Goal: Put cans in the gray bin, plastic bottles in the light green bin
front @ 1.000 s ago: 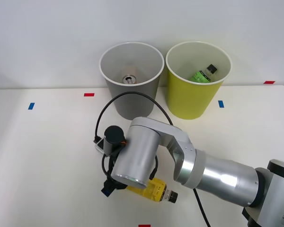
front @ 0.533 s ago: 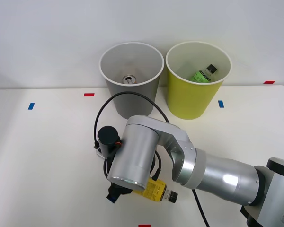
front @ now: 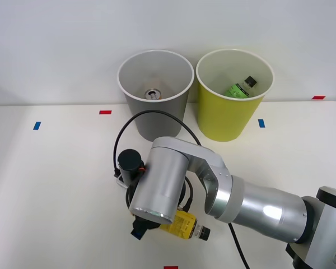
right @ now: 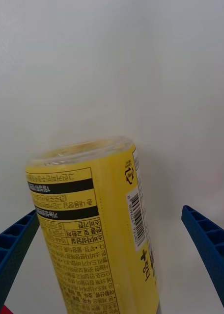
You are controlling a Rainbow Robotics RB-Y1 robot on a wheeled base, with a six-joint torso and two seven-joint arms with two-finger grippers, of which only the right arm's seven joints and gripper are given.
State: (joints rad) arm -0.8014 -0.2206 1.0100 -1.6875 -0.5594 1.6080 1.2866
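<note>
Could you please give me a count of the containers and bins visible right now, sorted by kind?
Cans: 1, the can in the gray bin.
Plastic bottles: 2, the green-labelled bottle in the light green bin and the yellow-wrapped bottle lying on the table between the open blue fingers.
Bins: 2, gray and light green.
Total: 5.

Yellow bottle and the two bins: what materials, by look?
Yellow bottle: likely clear plastic under a glossy printed yellow wrap; its base looks translucent. Gray bin and light green bin: probably moulded plastic, smooth, slightly matte walls, white rims.
</note>
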